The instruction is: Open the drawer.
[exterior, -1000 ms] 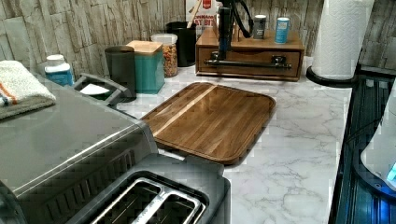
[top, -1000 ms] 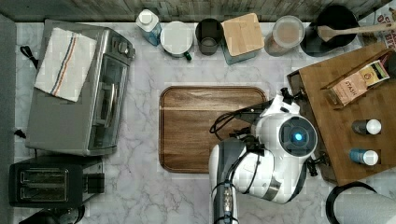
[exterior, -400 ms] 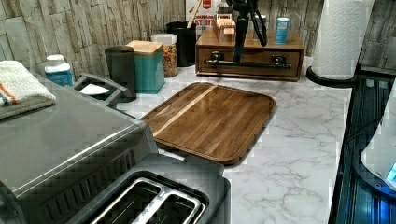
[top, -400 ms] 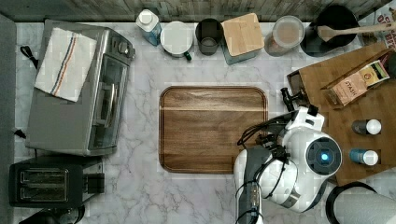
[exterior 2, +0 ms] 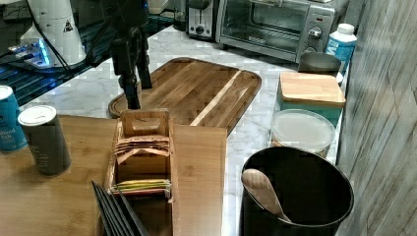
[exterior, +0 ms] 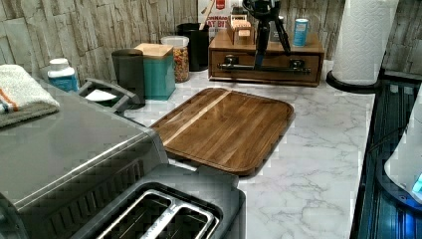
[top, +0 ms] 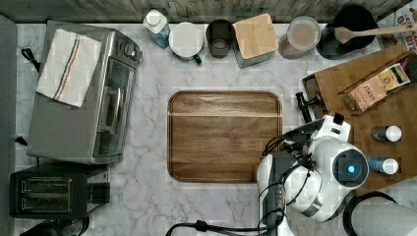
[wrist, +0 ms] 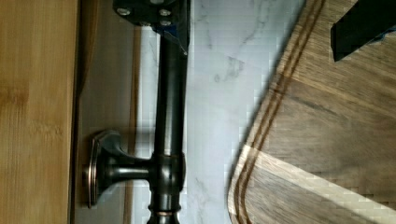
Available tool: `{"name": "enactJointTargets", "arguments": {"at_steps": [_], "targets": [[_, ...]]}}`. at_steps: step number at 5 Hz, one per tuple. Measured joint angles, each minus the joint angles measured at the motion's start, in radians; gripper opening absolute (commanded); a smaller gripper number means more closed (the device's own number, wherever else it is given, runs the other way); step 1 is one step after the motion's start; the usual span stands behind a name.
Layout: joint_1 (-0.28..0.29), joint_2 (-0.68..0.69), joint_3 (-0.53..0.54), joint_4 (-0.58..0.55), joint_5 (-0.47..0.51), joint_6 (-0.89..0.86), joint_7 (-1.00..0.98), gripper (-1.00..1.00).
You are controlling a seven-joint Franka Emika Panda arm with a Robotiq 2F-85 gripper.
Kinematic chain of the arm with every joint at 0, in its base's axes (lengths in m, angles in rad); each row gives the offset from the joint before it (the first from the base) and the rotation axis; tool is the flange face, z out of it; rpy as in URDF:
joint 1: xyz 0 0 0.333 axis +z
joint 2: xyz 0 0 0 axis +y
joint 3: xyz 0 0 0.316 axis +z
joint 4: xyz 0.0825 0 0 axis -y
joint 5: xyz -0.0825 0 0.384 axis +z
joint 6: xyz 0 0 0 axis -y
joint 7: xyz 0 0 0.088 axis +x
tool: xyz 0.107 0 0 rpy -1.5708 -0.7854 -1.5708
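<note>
The shallow brown wooden drawer (exterior: 265, 60) sits shut in its box, directly beneath the black gripper (exterior: 260, 59), whose fingers gape above the long black bar handle (wrist: 169, 116). Rigid, probably light-sliding; grab the bar mid-span between the brackets.

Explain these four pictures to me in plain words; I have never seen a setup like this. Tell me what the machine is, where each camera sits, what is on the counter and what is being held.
The white machine is a robot arm on a marble kitchen counter. One picture looks straight down, two look across the counter from opposite ends, and one comes from a camera on the arm's wrist. On the counter lie a wooden serving tray, a toaster oven, a toaster, several canisters and a paper towel roll. The gripper is at the black bar handle of a wooden drawer, one finger above the bar. Nothing is lifted. The drawer looks shut.
</note>
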Motion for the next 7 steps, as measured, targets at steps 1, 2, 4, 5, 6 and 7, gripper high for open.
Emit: {"name": "enactJointTargets", "arguments": {"at_steps": [1, 2, 4, 5, 6, 7], "targets": [[-0.018, 0.019, -0.003, 0.0, 0.036, 0.001, -0.073, 1.0], [-0.042, 0.025, 0.017, -0.012, 0.15, 0.041, -0.095, 1.0], [-0.058, 0.043, -0.01, -0.014, 0.197, 0.105, -0.268, 1.0], [-0.079, 0.049, -0.013, -0.014, 0.234, 0.104, -0.269, 1.0], [-0.096, 0.06, -0.014, -0.01, 0.239, 0.092, -0.269, 1.0], [-0.097, 0.079, -0.009, -0.012, 0.296, 0.112, -0.288, 1.0]]}}
